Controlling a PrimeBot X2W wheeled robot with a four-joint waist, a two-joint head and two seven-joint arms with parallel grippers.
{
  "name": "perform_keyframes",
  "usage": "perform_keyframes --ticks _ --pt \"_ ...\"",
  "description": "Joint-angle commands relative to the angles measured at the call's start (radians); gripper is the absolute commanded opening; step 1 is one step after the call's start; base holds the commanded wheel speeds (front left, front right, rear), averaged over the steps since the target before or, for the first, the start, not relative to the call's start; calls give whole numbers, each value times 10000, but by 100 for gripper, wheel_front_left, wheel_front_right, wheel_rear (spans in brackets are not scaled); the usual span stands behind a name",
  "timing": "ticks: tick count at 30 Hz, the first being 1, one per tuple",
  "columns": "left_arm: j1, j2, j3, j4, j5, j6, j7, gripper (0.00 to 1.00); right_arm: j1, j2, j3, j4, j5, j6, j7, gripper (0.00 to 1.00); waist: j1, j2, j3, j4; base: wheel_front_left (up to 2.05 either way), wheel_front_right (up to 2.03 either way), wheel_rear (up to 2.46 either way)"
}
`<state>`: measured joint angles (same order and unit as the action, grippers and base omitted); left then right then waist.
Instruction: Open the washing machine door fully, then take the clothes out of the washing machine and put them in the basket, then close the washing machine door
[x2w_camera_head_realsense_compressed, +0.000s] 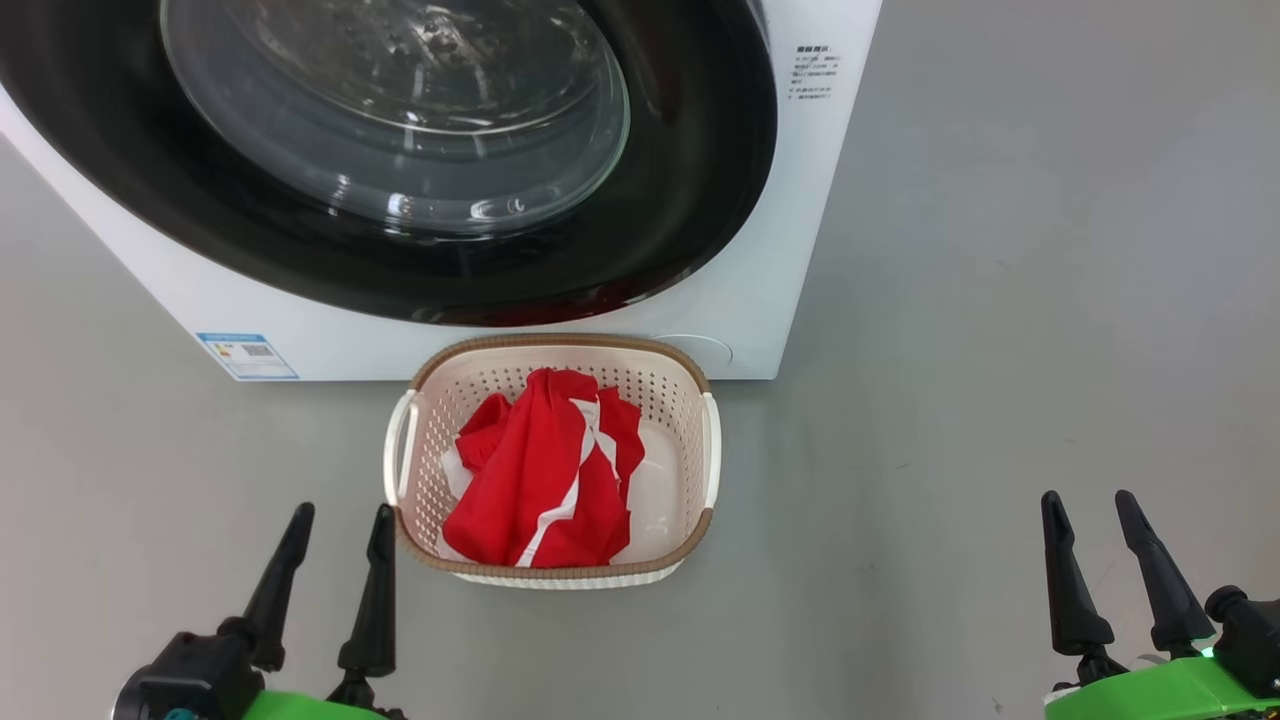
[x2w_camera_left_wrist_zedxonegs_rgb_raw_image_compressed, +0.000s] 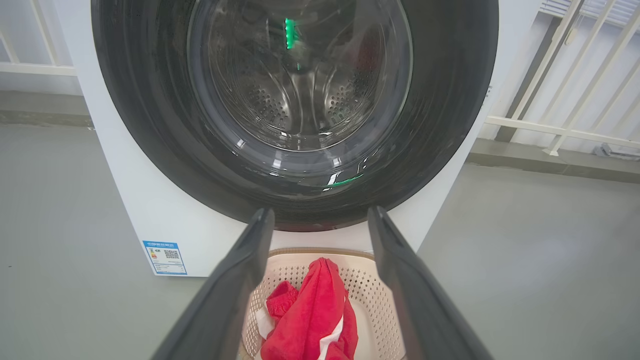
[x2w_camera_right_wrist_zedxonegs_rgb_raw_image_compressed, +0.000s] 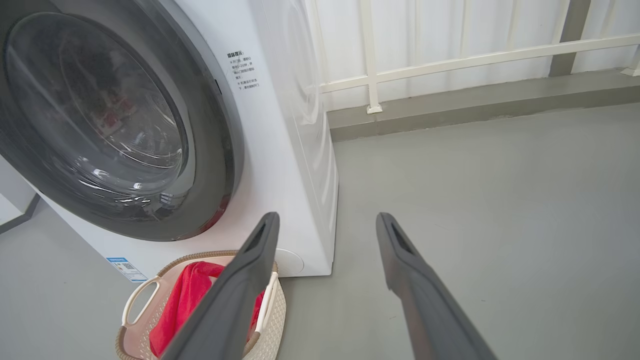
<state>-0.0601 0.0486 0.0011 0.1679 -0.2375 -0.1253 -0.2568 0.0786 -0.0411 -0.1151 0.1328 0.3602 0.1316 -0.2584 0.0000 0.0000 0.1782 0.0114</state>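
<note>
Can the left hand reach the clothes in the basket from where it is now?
Probably yes. The left hand is open and empty, close beside the basket. The clothes lie uncovered in the basket, and nothing stands between them and the hand.

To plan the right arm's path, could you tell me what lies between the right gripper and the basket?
In the head view, bare grey floor lies between the right gripper and the basket.

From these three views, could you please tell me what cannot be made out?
- Top of the washing machine: cut off by the head view's upper edge.
- Blue label print: too small, head view.
- Basket front: cut off by the left wrist view's lower edge.
</note>
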Motion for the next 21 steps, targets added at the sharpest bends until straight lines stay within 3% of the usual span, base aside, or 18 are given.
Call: perform_keyframes --ticks 1,15,16,21 --pt "-68 159 364 -305 108 -53 -49 100 -148 -108 201 -258 -54 -9 -34 100 0 0 14 3 0 0 0" --pt "-5 128 433 -293 248 -53 -49 100 -126 -94 279 -227 -23 -9 -34 100 0 0 -76 65 0 0 0" --pt "19 123 429 -291 229 -53 -49 0 -112 -94 298 -219 -13 -9 -34 0 0 0 -103 66 0 0 0" --pt "45 -128 -27 527 252 6 16 0 3 213 45 590 9 0 31 0 0 0 -89 66 0 0 0"
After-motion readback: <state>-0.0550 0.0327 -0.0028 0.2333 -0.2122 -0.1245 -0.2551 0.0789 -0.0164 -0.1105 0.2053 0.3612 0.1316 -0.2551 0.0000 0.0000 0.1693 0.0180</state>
